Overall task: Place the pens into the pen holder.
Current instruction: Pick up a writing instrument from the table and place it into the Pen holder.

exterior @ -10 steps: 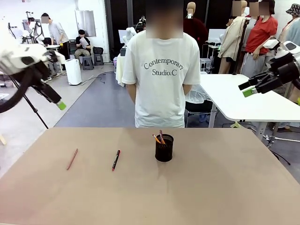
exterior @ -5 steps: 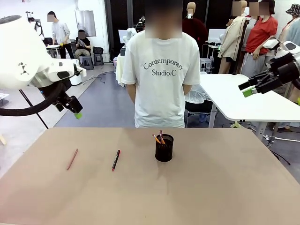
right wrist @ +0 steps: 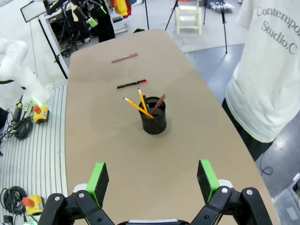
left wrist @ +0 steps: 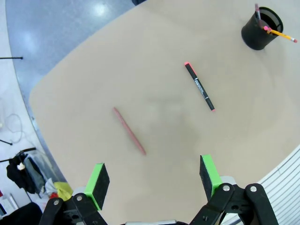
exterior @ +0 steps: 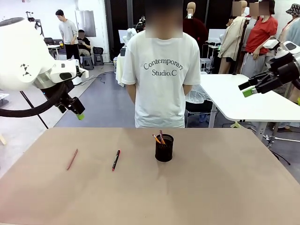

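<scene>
Left claw (left wrist: 154, 174): released, jaws wide, hovering above the left part of the surface (exterior: 211, 187). Right claw (right wrist: 152, 178): also released, held high to the right. The reddish-brown pencil (left wrist: 129, 137) lies flat nearest the left claw. The black red-tipped pen (left wrist: 199, 86) lies between it and the mesh pen holder (left wrist: 260, 33), which already contains pencils. Recommended: descend over the pencil's midpoint, rotate the wrist so the jaws straddle it crosswise, and close once the pads are level with it.
</scene>
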Tool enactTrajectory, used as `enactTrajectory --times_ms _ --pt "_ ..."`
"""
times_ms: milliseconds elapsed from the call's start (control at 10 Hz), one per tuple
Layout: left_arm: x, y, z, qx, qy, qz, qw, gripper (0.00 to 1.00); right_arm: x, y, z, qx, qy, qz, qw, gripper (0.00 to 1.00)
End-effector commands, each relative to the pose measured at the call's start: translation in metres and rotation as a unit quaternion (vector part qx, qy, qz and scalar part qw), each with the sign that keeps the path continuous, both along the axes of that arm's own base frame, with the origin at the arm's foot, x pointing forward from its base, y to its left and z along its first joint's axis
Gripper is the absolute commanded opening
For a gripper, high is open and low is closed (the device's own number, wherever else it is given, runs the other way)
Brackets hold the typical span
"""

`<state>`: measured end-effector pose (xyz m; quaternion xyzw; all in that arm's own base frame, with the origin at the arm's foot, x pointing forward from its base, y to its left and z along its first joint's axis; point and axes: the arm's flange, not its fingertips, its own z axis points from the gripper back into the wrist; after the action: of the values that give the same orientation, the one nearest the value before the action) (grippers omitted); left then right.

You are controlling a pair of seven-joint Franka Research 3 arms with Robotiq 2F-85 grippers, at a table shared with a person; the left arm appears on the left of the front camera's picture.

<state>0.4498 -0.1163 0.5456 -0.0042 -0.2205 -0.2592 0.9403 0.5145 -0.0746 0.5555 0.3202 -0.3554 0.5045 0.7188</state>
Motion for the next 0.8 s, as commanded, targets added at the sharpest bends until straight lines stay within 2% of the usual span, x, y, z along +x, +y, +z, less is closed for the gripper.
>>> enactTrajectory --times_ms 0,100,200,400,700 --pt "0.0 -0.001 -0.001 0.0 0.001 -0.001 1.0 1.0 0.0 0.001 0.004 -0.006 -0.001 0.001 1.0 1.0" --pt "0.013 -0.016 -0.005 0.055 0.039 0.076 0.995 1.0 0.0 0.001 0.004 -0.006 -0.001 0.001 1.0 1.0" --pt "0.025 -0.031 -0.014 0.07 0.085 0.108 0.988 1.0 0.0 0.001 0.004 -0.006 -0.001 0.001 1.0 1.0" --pt "0.049 -0.059 -0.04 0.093 0.113 0.155 0.977 1.0 0.0 0.001 0.004 -0.006 -0.001 0.001 1.0 1.0" --pt "0.074 -0.095 -0.079 0.084 0.119 0.169 0.975 1.0 0.0 0.001 0.004 -0.006 -0.001 0.001 1.0 1.0"
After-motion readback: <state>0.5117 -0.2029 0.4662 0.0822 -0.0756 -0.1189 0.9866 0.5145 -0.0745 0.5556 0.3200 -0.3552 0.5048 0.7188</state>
